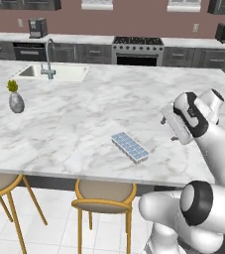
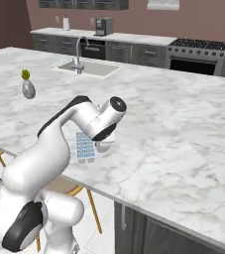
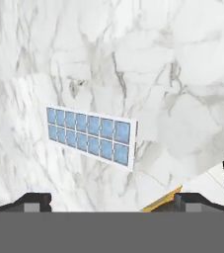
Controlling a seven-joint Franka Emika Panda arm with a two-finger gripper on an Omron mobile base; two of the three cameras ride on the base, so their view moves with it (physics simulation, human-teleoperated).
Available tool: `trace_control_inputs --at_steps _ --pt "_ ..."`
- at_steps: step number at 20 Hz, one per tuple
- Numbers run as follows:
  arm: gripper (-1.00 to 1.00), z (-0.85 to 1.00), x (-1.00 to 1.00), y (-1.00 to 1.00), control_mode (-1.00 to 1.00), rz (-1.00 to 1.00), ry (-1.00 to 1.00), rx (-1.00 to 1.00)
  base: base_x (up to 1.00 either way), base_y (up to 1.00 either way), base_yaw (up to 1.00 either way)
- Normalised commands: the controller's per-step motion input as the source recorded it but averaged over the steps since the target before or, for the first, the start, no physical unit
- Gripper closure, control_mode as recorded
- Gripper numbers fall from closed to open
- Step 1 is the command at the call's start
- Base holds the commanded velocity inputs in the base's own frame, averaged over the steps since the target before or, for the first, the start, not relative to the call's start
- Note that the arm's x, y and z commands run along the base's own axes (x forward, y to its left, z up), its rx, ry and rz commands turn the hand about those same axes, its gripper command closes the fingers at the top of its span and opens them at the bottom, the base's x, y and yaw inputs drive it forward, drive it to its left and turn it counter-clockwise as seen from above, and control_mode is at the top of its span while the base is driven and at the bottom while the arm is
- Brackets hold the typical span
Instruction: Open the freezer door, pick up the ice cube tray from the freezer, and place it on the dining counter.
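The ice cube tray [image 1: 130,147] [image 2: 85,148] [image 3: 90,135], a grey oblong with two rows of pale blue cells, lies flat on the white-grey marbled dining counter [image 1: 109,99] [image 2: 183,124] [image 3: 158,59], close to its near edge. My gripper [image 1: 167,130] [image 3: 113,200] hangs above the counter to the tray's right, apart from it. It is open, the fingertips [image 3: 34,200] spread wide with nothing between them. In the right base view my wrist covers part of the tray. The freezer and its door are out of view.
An inset sink [image 1: 54,73] with a faucet [image 1: 49,59] lies at the counter's far left. A small grey vase with a plant [image 1: 16,99] [image 2: 28,87] stands on the left. Yellow-legged stools [image 1: 104,203] stand under the near edge. A stove [image 1: 138,49] lines the back wall.
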Motion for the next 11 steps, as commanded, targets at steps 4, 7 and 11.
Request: trace_control_inputs --at_steps 4,7,11 --pt "-1.00 0.30 -0.89 -0.46 -1.00 0.00 0.07 0.00 0.00 0.00 0.00" --pt "-1.00 0.41 -0.82 -0.20 -1.00 0.00 0.12 0.00 0.00 0.00 0.00" --pt "-1.00 0.63 -0.40 0.23 -1.00 -0.04 0.22 -0.06 0.00 0.00 0.00"
